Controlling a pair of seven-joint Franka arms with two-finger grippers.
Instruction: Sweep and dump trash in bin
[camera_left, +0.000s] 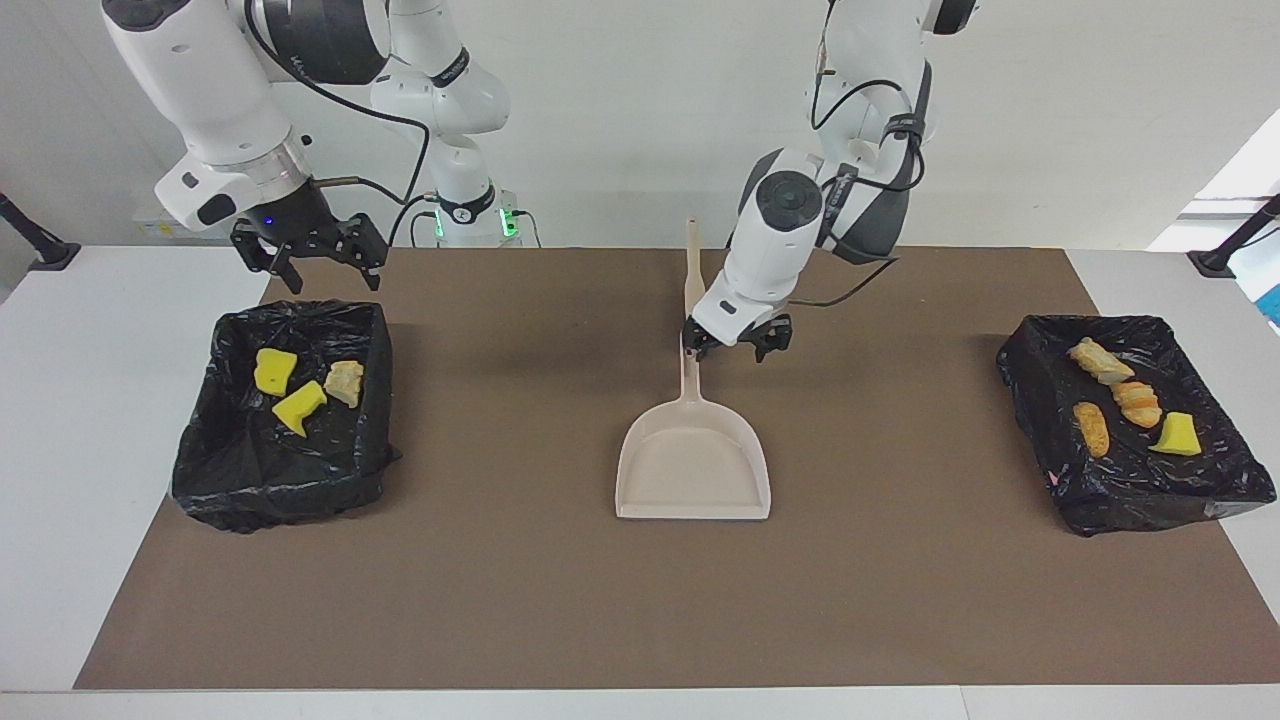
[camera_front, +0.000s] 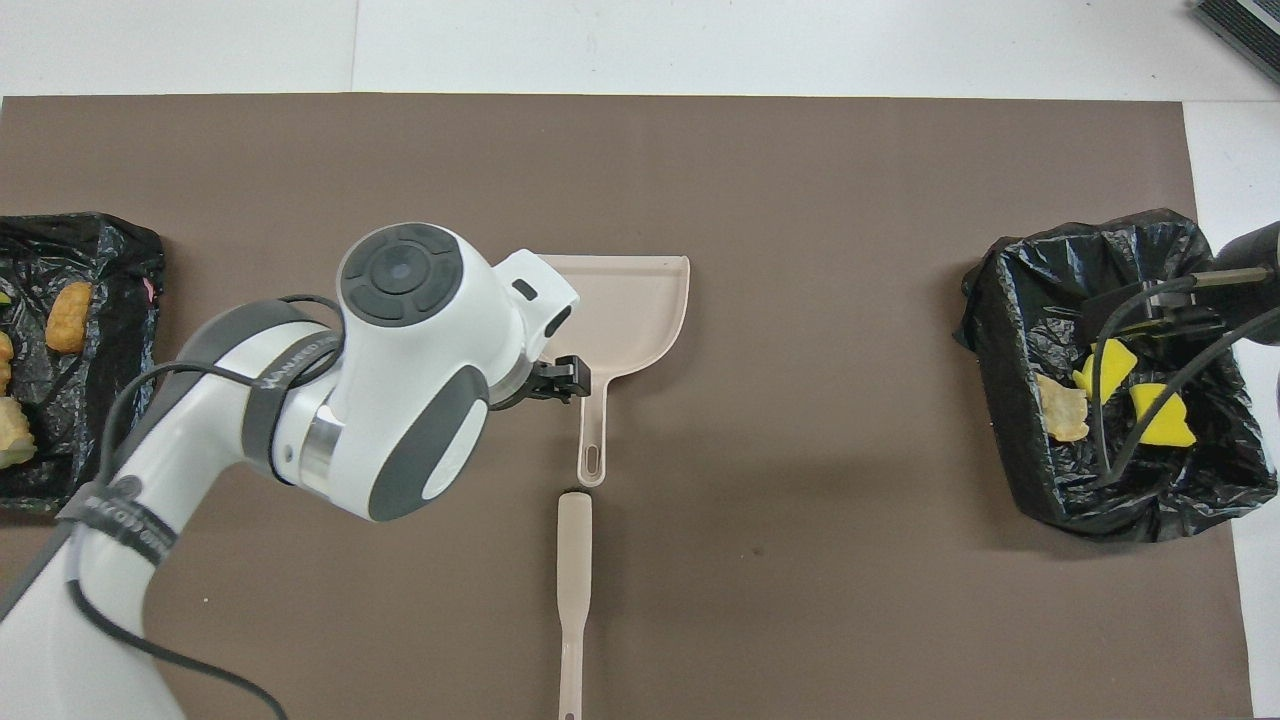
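Brown matting covers your bench (camera_left: 560, 600). Your left tool (camera_left: 737, 342) hangs spread just above the dustpan (camera_left: 693, 465) handle, gripping nothing. Your right tool (camera_left: 312, 262) waits spread at the bin (camera_left: 215, 470) rim's 12 o'clock. Trash (camera_left: 300, 385) lies inside both bins; brush (camera_left: 692, 285) sits at the dustpan's handle end.

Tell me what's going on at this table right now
Two robot arms are at a table with a brown mat. The left gripper is open beside the handle of the beige dustpan, which lies empty on the mat with the brush nearer the robots. The right gripper is open and waits over the rim of the bin at its end of the table. All the trash sits in that bin and in the other bin; none shows on the mat.
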